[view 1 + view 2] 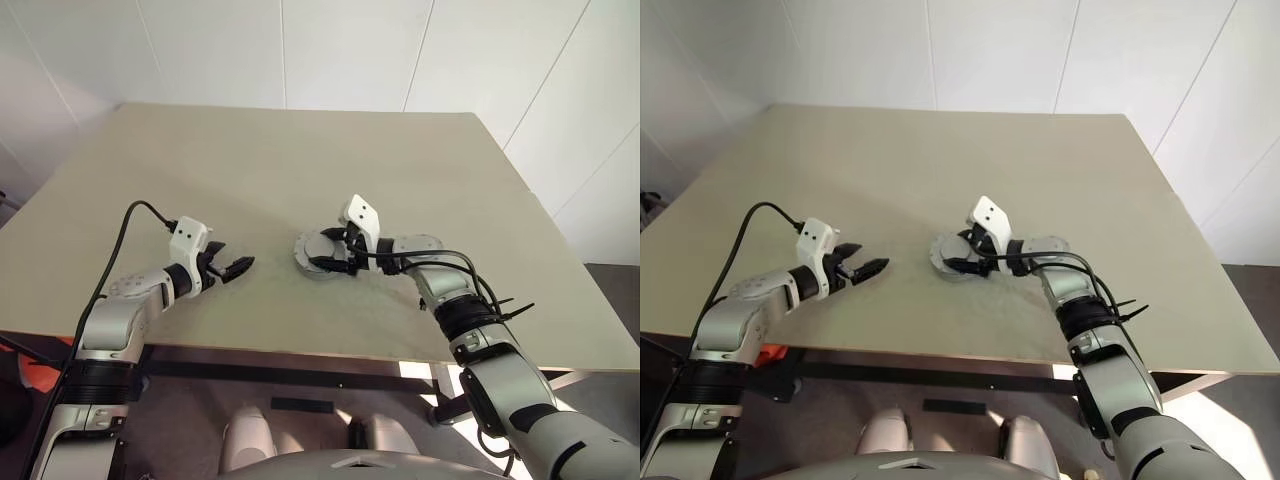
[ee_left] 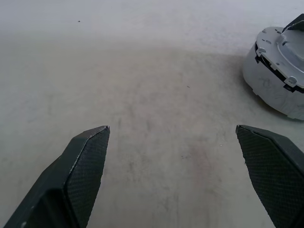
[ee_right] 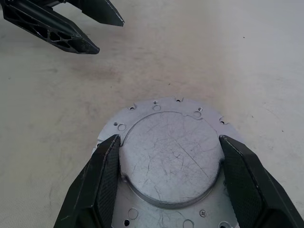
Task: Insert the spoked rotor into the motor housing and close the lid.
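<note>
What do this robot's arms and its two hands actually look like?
Both arms are silver-grey metal with black joint bands, and black cables loop along them. Each wrist bears a small white box with two dark dots. The left gripper and the right gripper each have two black wedge-shaped fingers with finely textured pads.

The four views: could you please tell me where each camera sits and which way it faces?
Both eye views: on the head, looking forward and down over the table; both arms show, with the left gripper open and the right gripper on the housing.
Left wrist view: on the left wrist, looking along its spread fingers across the table towards the housing.
Right wrist view: on the right wrist, looking along its fingers closed on the housing; the left gripper lies beyond.
Shared: every view holds the housing and the table.
</note>
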`<state>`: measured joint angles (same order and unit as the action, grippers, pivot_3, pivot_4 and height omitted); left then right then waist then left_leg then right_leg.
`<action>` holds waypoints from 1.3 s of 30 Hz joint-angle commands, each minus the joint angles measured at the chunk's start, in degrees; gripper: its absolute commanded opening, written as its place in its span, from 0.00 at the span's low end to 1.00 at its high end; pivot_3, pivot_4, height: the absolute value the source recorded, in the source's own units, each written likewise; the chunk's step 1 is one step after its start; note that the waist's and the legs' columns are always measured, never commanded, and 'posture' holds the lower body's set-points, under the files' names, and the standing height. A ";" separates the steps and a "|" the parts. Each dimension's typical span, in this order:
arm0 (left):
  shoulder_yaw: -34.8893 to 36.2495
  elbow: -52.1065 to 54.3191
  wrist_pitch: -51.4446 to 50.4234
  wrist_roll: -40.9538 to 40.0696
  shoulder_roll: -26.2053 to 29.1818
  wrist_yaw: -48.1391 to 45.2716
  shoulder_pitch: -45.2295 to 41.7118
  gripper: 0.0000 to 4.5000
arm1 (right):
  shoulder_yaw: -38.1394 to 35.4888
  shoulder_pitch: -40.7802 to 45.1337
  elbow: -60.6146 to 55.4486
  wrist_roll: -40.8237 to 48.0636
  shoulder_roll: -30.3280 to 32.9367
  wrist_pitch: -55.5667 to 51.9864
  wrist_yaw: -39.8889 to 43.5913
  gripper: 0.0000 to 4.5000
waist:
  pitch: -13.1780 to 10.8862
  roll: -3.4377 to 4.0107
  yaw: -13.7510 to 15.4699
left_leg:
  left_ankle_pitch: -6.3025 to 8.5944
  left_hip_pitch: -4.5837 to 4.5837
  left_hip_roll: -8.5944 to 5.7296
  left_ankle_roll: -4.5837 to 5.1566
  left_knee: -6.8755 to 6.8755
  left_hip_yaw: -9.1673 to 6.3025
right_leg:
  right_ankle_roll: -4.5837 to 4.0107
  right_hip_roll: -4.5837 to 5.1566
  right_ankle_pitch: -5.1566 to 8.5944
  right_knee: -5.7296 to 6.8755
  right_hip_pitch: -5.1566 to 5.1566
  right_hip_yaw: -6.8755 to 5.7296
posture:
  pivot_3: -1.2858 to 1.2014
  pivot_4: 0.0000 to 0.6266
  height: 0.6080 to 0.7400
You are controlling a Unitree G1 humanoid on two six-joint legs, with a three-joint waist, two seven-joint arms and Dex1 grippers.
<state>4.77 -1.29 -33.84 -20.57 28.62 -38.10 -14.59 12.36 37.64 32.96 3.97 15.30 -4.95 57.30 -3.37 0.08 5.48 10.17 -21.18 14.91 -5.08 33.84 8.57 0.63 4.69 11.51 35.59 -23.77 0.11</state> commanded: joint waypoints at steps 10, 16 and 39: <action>0.71 2.80 -0.50 -1.61 0.20 -0.38 -1.08 1.00 | -0.70 -0.16 -5.50 1.93 1.01 -3.38 2.37 0.70 | 0.00 0.00 -0.16 | -0.01 0.01 0.00 -0.02 -0.10 0.01 | 0.00 -0.01 0.00 -0.02 -0.04 0.00 | 0.52 0.00 1.00; 0.70 2.63 -0.25 -1.43 0.25 -0.39 -0.87 1.00 | -2.55 0.20 -6.11 4.08 0.01 -5.09 2.08 0.70 | 0.00 0.00 -0.15 | -0.02 0.01 0.00 -0.04 -0.15 0.02 | 0.00 -0.01 0.00 -0.03 -0.07 0.00 | 0.52 0.00 1.00; 0.70 2.81 -0.27 -1.26 0.38 -0.26 -0.72 1.00 | -0.40 0.09 -3.23 1.04 1.71 -2.86 1.85 0.70 | 0.00 0.00 -0.09 | -0.04 0.02 -0.01 -0.06 -0.17 0.02 | 0.00 -0.01 0.00 -0.02 -0.08 0.01 | 0.52 0.00 1.00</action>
<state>4.77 -0.27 -34.42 -21.43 28.50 -38.28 -14.57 12.28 37.16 30.17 5.30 16.63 -9.01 59.69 -3.37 0.08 5.39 10.13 -21.16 14.90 -5.15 33.67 8.59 0.63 4.68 11.51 35.57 -23.85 0.12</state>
